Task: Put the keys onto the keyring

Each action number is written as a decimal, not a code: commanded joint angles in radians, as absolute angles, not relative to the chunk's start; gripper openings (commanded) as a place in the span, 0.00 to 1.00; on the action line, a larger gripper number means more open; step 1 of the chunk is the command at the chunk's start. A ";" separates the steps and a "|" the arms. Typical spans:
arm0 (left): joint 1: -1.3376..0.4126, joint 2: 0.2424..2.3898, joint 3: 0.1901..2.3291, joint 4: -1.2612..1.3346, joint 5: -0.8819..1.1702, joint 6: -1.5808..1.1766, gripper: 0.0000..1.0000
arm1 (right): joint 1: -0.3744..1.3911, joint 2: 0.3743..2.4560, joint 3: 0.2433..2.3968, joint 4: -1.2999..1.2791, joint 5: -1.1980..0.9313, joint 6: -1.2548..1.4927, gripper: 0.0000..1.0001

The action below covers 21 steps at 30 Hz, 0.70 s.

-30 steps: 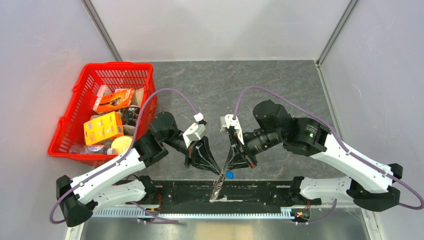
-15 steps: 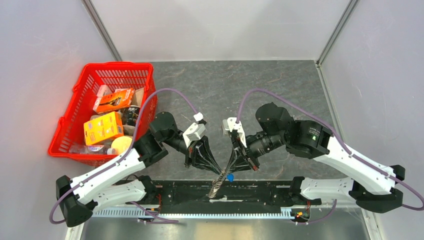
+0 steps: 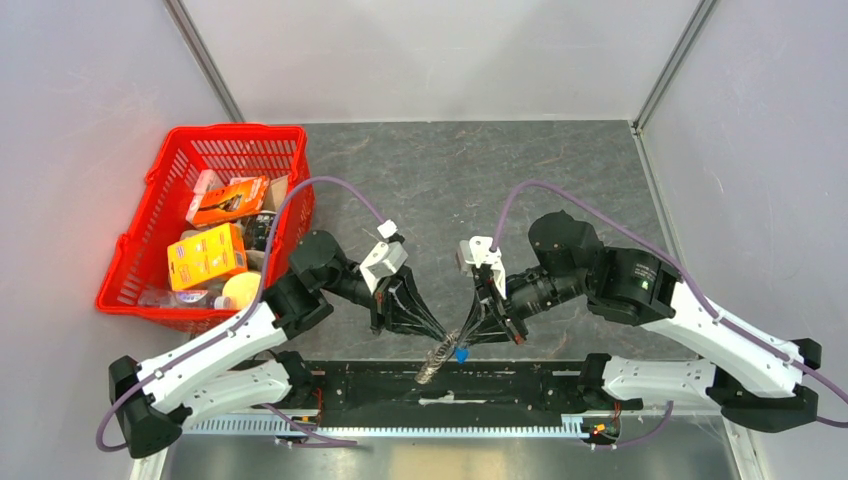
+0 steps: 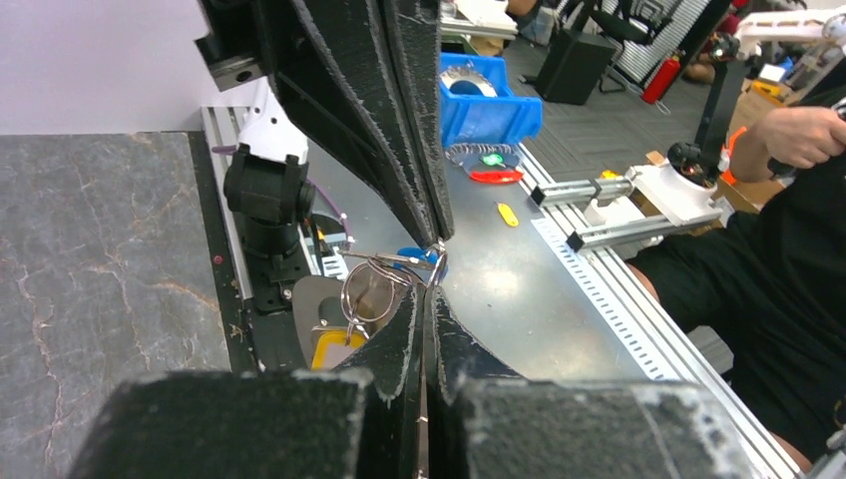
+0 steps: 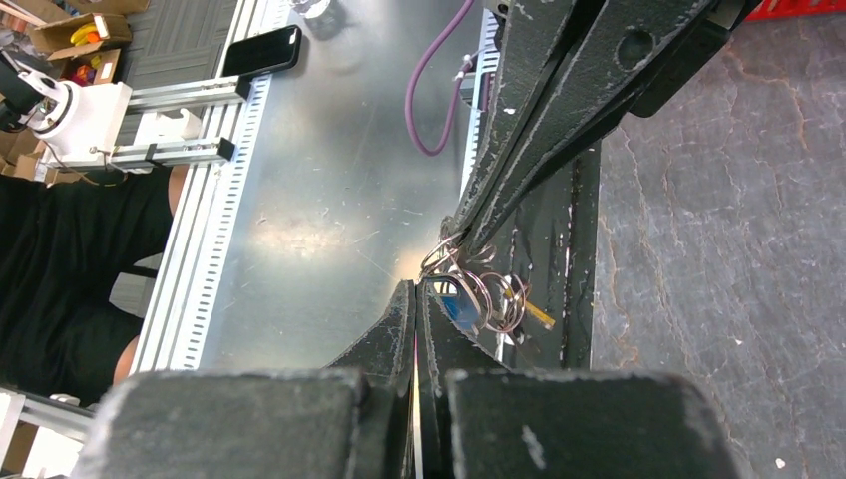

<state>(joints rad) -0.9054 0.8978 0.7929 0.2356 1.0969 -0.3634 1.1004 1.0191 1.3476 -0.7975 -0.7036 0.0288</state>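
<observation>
Left jaws pinch the keyring [image 4: 351,299]; right jaws, tip to tip, seem clenched on the blue key [image 5: 454,304]; threading needs fine alignment next.

Two white robot arms, a left arm [image 3: 220,345] and a right arm [image 3: 720,335]. Two black grippers, one per arm: the left gripper [image 3: 440,335] and the right gripper [image 3: 463,338]. Two purple cables, one arching over each arm [image 3: 330,181] [image 3: 545,185]. One grey stone-patterned bench [image 3: 450,180]. One red basket [image 3: 240,128], holding one orange package [image 3: 228,198], one yellow box [image 3: 205,255] and further items too jumbled to count. One keyring [image 4: 369,291]. One silver chain [image 3: 436,362]. Two keys: one blue-headed key [image 3: 460,353] and one yellow key [image 4: 332,351].
</observation>
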 commanded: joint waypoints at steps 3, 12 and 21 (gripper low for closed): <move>-0.904 0.873 0.746 0.453 0.962 -0.505 0.02 | 1.125 1.001 1.327 -0.758 -0.697 0.040 0.00; -0.904 0.854 0.698 0.589 0.886 -0.609 0.02 | 1.158 1.007 1.319 -0.770 -0.637 0.032 0.00; -0.904 0.832 0.695 0.589 0.861 -0.617 0.02 | 1.176 0.979 1.286 -0.792 -0.525 0.040 0.00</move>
